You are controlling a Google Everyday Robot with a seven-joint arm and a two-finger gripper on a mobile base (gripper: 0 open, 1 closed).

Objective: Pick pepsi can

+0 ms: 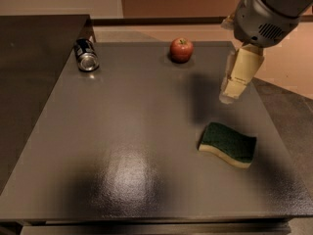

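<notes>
The pepsi can (86,55) lies on its side at the far left corner of the dark grey table (132,131), its silver round end facing me. My gripper (230,94) hangs from the grey arm at the upper right, above the table's right side, just above and beyond the sponge. It is far to the right of the can, with nothing in it.
A red apple (181,50) sits at the far middle of the table. A green sponge with a pale underside (228,144) lies at the right, below the gripper. A dark counter (34,58) adjoins the table on the left.
</notes>
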